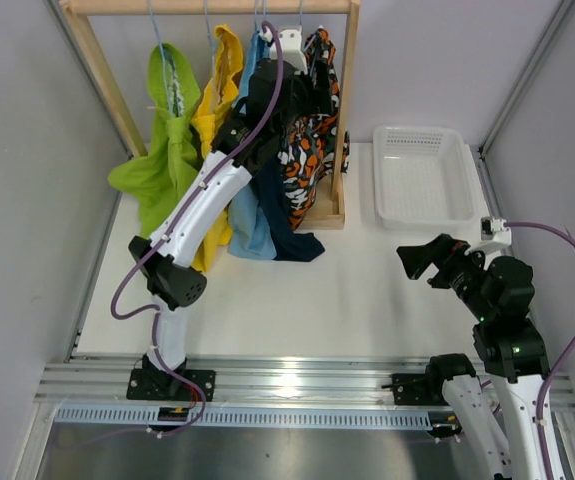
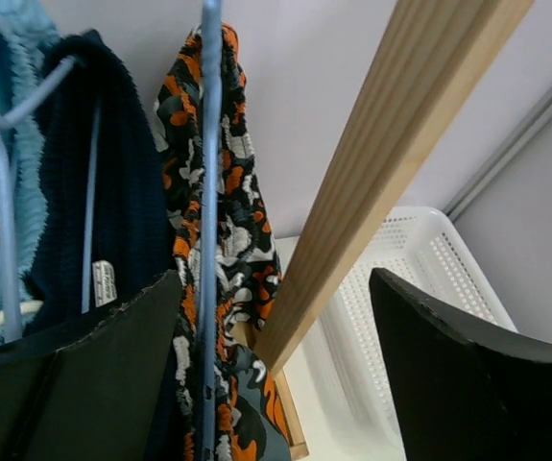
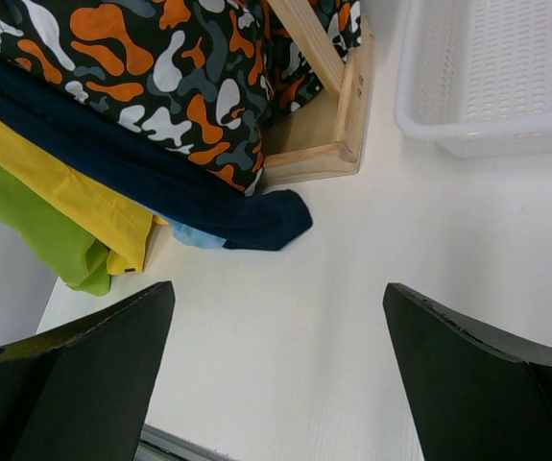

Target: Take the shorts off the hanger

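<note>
Bit cramped up top: my left gripper (image 2: 276, 279) is high inside the wooden rack (image 1: 345, 100), just under its top bar. The jaws are apart and clamped on nothing. A blue hanger wire (image 2: 210, 144) and the patterned shorts (image 2: 242, 250) sit in the gap, and the rack's right post slants past right beside them. All five pairs hang on the rack: lime green shorts (image 1: 162, 165) at its left end near the grey wall, then yellow shorts (image 1: 222, 85), light blue shorts (image 1: 252, 225), navy shorts (image 1: 292, 235), and the patterned pair against the right post. The navy hem pools on the counter (image 3: 352, 317) just in front of the rack's base, with a light blue corner poking out beside it. In front of the rack there's a wide stretch of white counter, and my right gripper (image 3: 277, 288) hovers over it, well off to the rack's front right, jaws wide apart and holding nothing. The white basket (image 1: 379, 170) sits just right of the rack's base, with its perforated floor showing all the way across.
</note>
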`<act>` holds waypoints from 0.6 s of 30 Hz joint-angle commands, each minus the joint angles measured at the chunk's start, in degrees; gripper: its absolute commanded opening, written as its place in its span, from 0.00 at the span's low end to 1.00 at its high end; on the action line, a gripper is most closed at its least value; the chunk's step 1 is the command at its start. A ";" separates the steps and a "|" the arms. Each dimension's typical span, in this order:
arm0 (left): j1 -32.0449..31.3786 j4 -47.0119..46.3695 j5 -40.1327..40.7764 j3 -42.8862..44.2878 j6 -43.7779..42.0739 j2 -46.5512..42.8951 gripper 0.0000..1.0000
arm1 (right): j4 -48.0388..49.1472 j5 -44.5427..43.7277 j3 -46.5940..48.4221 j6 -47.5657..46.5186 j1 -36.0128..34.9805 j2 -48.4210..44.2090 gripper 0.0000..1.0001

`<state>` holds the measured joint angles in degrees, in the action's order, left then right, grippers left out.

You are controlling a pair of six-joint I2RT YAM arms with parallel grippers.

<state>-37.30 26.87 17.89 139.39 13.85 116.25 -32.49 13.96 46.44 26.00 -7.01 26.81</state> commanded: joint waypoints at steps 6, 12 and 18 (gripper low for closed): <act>-0.14 -2.88 3.20 1.32 -2.16 2.14 0.53 | -0.91 -0.86 0.94 -0.51 0.06 -1.76 0.99; 0.38 -1.83 0.84 1.41 -1.81 3.90 0.34 | -2.05 -1.47 0.41 -0.78 0.06 -2.90 0.99; 0.56 -0.07 1.36 3.34 -1.89 4.34 0.00 | -2.40 -1.56 0.23 -0.51 0.06 -3.43 0.99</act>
<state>-36.71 25.17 19.46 139.79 12.58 120.57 -35.11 12.88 46.41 25.87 -7.01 23.92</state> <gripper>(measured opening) 0.034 0.993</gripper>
